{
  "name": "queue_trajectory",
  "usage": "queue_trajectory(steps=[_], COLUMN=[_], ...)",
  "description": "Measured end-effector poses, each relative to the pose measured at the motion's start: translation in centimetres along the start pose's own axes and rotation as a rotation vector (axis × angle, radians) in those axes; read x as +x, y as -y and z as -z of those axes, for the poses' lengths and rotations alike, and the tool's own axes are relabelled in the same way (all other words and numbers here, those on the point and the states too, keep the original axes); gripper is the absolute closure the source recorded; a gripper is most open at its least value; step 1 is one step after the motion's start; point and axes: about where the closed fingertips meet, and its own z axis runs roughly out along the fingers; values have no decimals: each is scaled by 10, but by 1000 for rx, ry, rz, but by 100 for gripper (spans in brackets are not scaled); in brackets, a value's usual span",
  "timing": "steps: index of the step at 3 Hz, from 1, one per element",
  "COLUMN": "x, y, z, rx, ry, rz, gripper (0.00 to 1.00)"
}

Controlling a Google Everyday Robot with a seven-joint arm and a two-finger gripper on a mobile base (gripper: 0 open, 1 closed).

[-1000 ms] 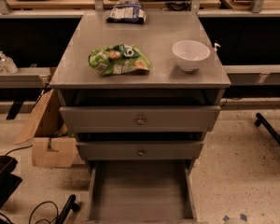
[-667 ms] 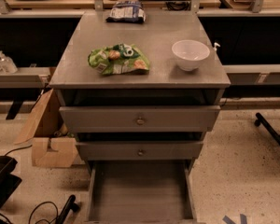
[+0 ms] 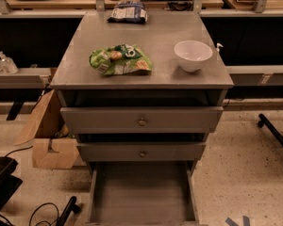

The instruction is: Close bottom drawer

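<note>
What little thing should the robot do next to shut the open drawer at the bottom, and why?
Probably bring the gripper, which is out of view, down to the front of the grey metal bottom drawer. Its long flat tray sticks far out toward the camera, while the grey top drawer front and grey middle drawer front sit much further in.
</note>
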Motion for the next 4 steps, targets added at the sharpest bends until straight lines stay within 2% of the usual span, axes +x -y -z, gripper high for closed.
queue_trajectory(steps=[1,2,3,4], x=[-4,-9,-3,4], y=[-8,-10,14,49], z=[-29,-82,-124,-140], rx=[-26,-49,-41,-11], ry=[43,104,134,129], rz=[-13,-23,-25,-19], gripper=[100,100,100,100])
